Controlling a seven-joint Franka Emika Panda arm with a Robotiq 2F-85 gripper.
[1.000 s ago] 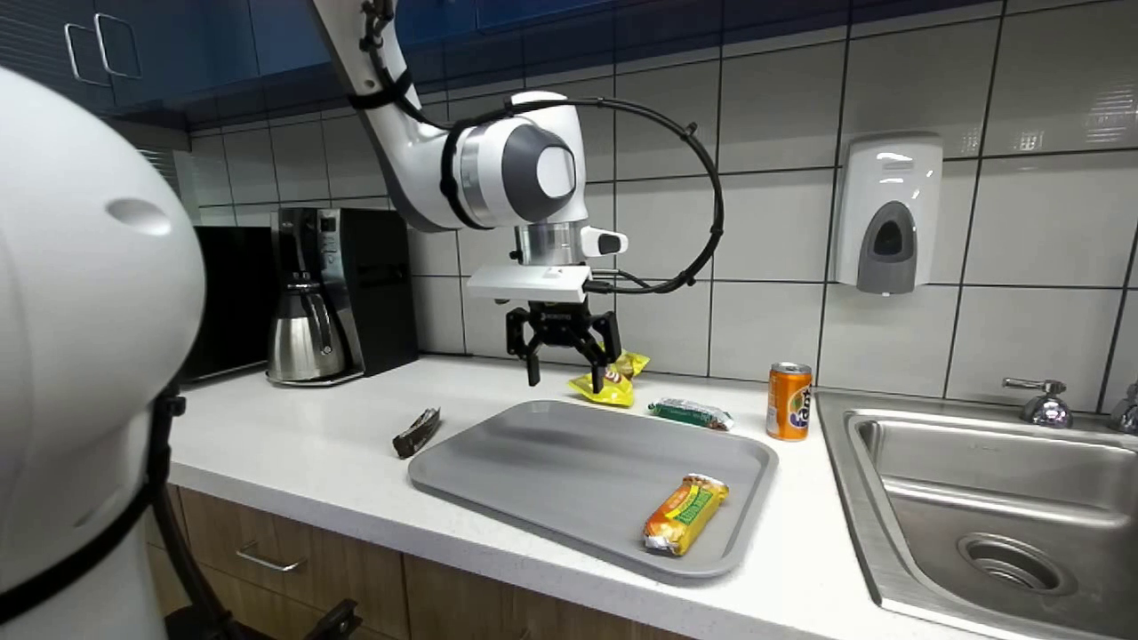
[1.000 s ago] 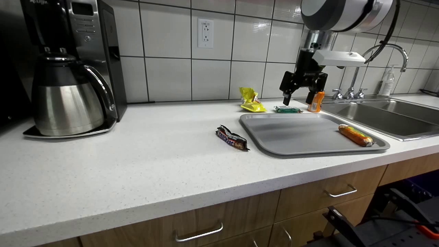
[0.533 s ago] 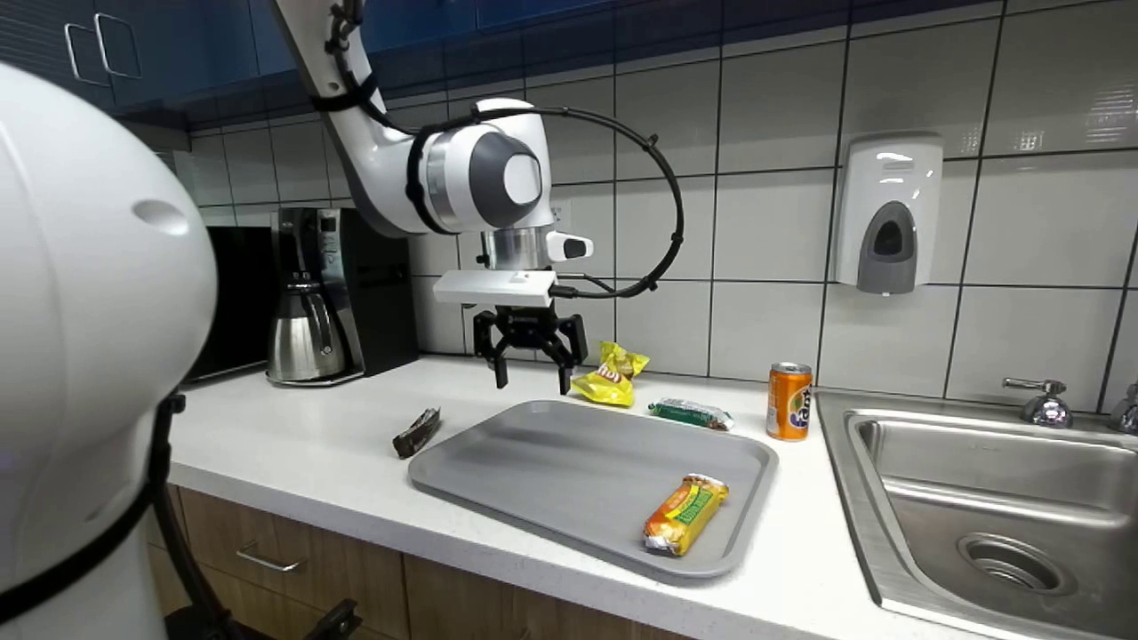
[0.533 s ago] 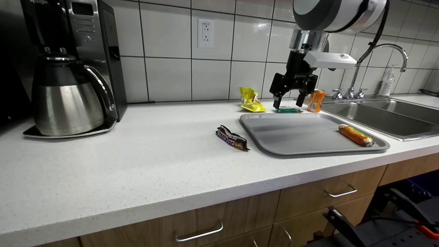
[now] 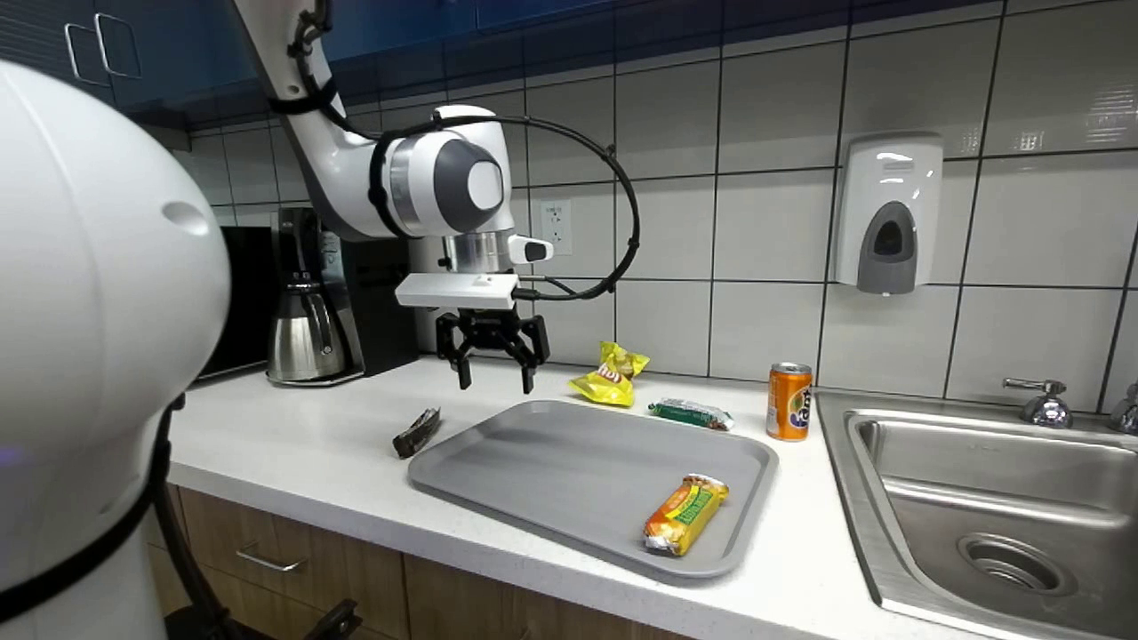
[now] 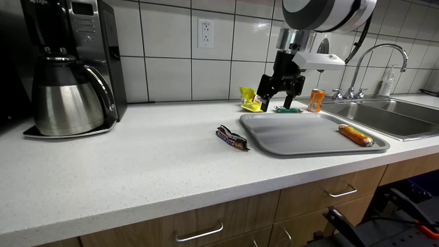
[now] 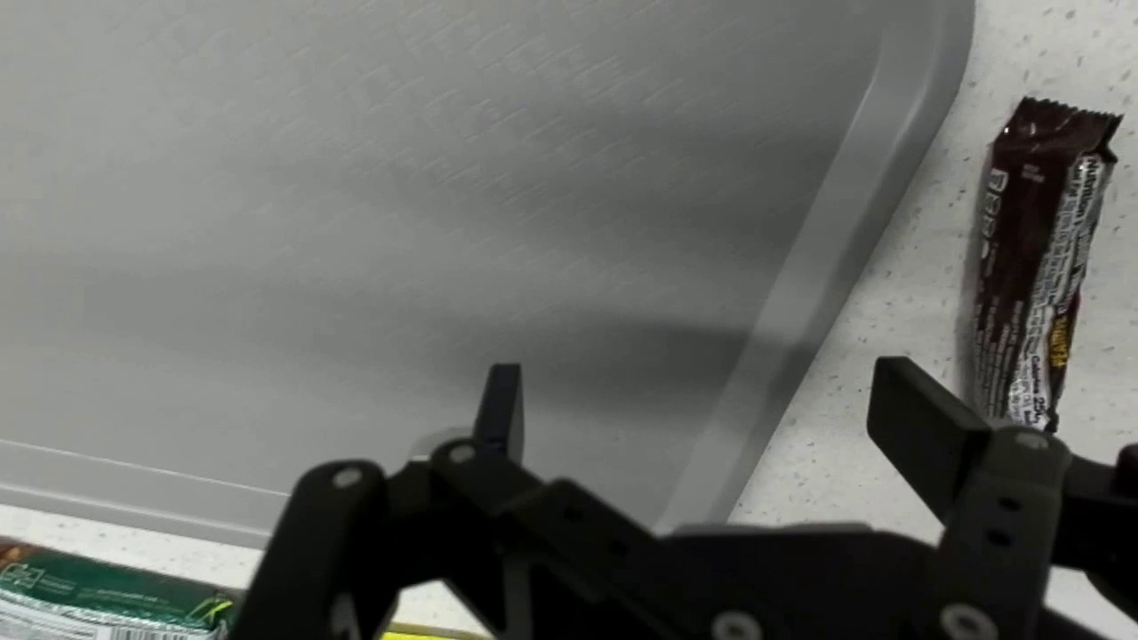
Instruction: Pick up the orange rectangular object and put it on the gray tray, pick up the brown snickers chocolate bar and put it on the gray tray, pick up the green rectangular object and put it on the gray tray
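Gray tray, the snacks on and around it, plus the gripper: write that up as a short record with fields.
tray: on counter
orange bar: on tray
Snickers: on counter, beside tray, not touching it
green bar: on counter, between yellow packet and can
gripper: open, empty
not yet on tray: Snickers, green bar

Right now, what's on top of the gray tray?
An orange wrapped bar lies on the gray tray, at the end nearer the sink. The spot beneath the bar is covered, so I can't see it.
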